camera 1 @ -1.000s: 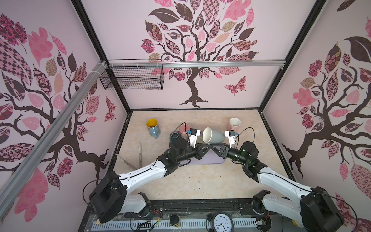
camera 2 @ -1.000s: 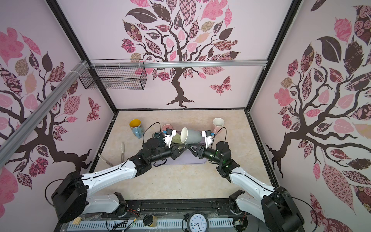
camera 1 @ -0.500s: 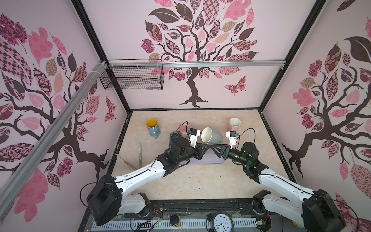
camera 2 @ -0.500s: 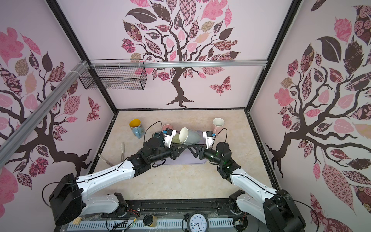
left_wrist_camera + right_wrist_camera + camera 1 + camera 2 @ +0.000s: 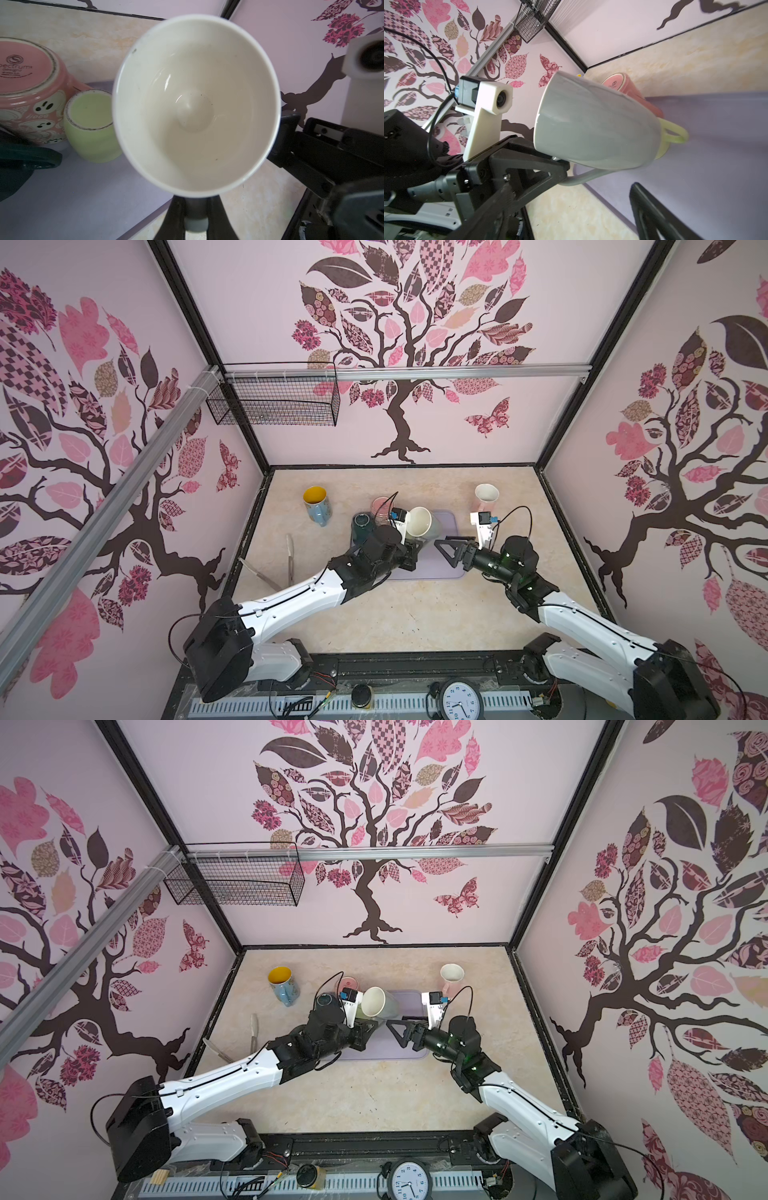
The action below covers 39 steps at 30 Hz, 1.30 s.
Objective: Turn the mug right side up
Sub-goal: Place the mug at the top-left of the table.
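The left pincer (image 5: pixel 419 546) is clamped on the handle of the grey mug (image 5: pixel 422 522), with the handle pinched between its two fingers (image 5: pixel 176 216) below the cup body. The grey mug hangs tilted in the air above the purple mat (image 5: pixel 432 570), which lies on the table (image 5: pixel 374 614) near its middle. In both top views its white-lined mouth faces up and to the left, and the left wrist view looks straight into it. The mug's base points to the right and down, toward the mat.

The right pincer (image 5: pixel 441 541) stands just right of the mug with its jaws spread wide, and it grips nothing and touches nothing.

Behind the grey mug, a pink mug (image 5: pixel 31 83) and a small green mug (image 5: pixel 91 128) stand upside down, touching each other.
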### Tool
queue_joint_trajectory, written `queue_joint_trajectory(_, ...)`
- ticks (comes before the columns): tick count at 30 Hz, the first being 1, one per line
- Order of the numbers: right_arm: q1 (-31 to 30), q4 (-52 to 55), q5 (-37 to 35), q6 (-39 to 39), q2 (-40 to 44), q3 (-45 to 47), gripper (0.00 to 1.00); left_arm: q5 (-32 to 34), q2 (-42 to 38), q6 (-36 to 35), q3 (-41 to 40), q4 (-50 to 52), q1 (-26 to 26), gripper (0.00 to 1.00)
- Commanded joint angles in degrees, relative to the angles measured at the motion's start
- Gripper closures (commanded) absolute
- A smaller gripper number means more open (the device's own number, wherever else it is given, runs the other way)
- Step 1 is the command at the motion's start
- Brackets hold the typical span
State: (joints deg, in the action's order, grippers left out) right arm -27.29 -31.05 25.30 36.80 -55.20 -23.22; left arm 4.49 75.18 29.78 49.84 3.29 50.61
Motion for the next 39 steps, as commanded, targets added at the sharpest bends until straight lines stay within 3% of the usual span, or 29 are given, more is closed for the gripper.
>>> queue_joint_trajectory(1,0.0,5.2,-6.8,-2.9,3.5,0.3,0.01,2.9,-0.3,-1.7,3.9,-1.7,-0.5,1.0)
queue_joint_trajectory(15,0.0,16.0,-15.9,-5.4,9.0,1.6,0.01,1.0,-3.2,1.1,1.4,-0.5,-7.1,1.0)
queue_joint_trajectory(30,1.1,28.1,-16.9,-5.2,8.7,-1.4,0.01,7.5,-7.8,0.4,2.7,5.5,-9.2,1.0)
queue_joint_trajectory(39,1.1,27.3,-13.6,-5.1,12.7,2.6,0.0,13.7,-11.6,-0.2,5.1,11.6,-9.8,1.0)
